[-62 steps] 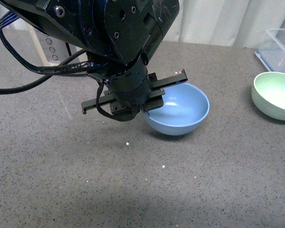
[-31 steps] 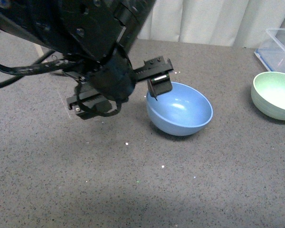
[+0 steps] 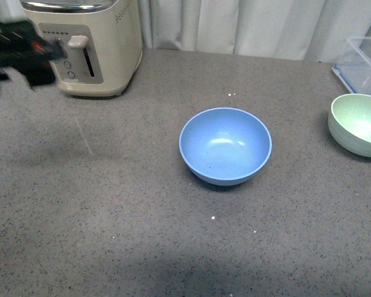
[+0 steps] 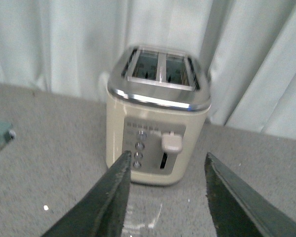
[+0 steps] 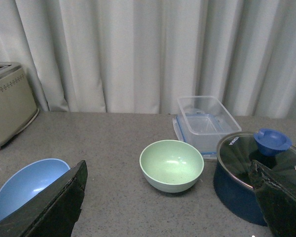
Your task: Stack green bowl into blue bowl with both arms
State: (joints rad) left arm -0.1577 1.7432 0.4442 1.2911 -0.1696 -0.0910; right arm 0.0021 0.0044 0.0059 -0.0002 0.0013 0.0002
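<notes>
Both bowls are sitting apart on the countertop, and neither gripper is holding anything.

The blue bowl (image 3: 226,145) is resting upright and empty near the middle of the grey speckled countertop (image 3: 111,216). The green bowl (image 3: 357,125) is sitting well apart from it toward the robot's right, just in front of a clear plastic container (image 3: 365,52). The left gripper (image 4: 167,159) is hovering far off to the left, facing a cream two-slot toaster (image 4: 157,123), with its fingers (image 4: 111,197) about half open around nothing. In the front view it is showing only as a dark blur. The right gripper (image 5: 168,170) is hanging with its fingers (image 5: 54,207) spread wide and gripping nothing, looking out over both bowls. A dark-blue pot (image 5: 237,192) under a glass lid (image 5: 256,158) is standing near the green bowl and the container.
</notes>
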